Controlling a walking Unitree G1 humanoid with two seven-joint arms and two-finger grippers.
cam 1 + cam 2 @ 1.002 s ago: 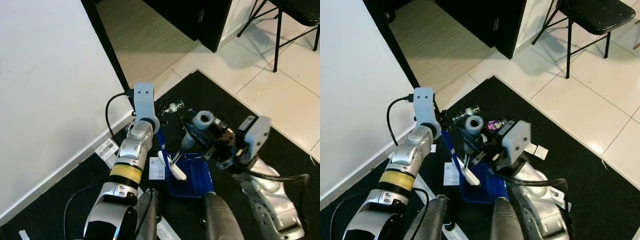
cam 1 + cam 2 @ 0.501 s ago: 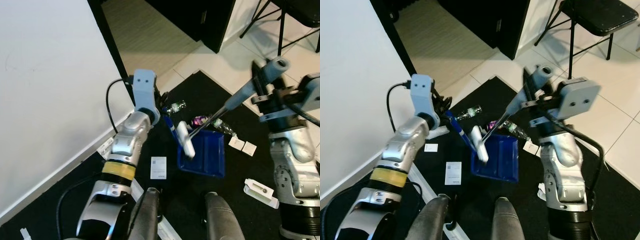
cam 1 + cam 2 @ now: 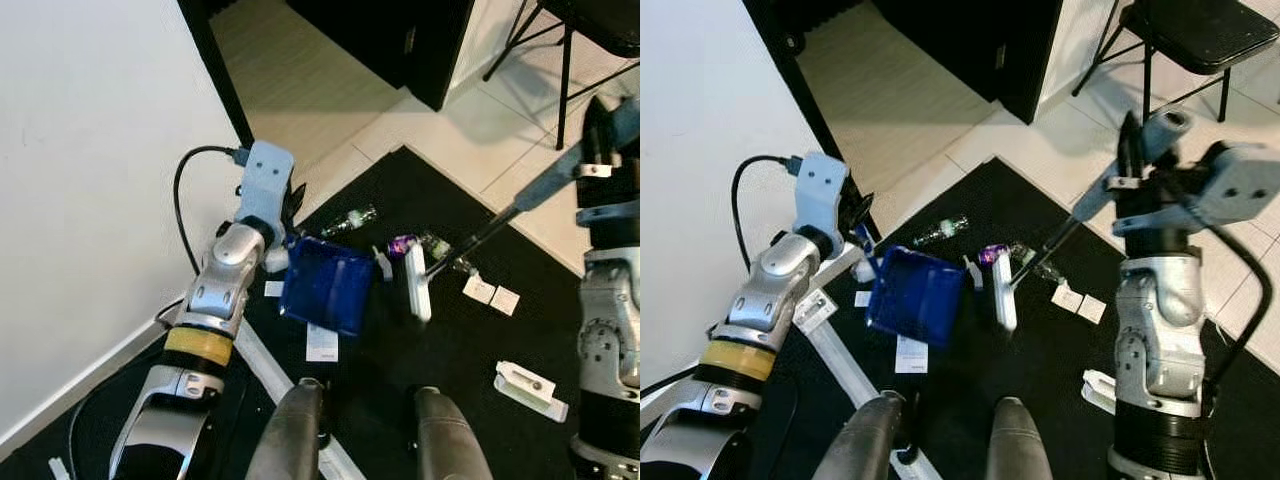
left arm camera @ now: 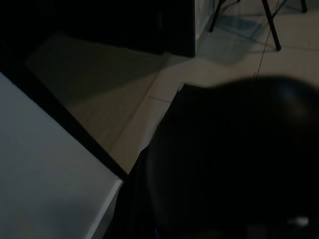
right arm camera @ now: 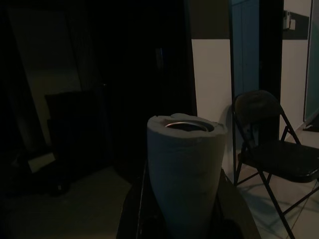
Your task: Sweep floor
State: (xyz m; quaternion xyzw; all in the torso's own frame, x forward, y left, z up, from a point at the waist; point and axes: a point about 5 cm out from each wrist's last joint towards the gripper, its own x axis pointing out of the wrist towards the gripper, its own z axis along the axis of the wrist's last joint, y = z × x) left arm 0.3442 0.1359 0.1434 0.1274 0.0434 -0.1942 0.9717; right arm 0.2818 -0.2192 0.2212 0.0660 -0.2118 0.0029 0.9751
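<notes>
Right gripper (image 3: 1140, 165), upper right, clamped on broom (image 3: 1005, 290) handle to drag litter toward blue dustpan (image 3: 915, 296), held mid-frame by left gripper (image 3: 862, 243), grip hidden.

My two head eyes look steeply down from above my knees, facing twelve o'clock; both share the black mat (image 3: 440, 340) and folding chair (image 3: 1200, 35). My left wrist camera sits close behind something dark, facing the doorway floor. My right wrist camera looks level along the broom handle (image 5: 184, 169) toward that chair.
</notes>
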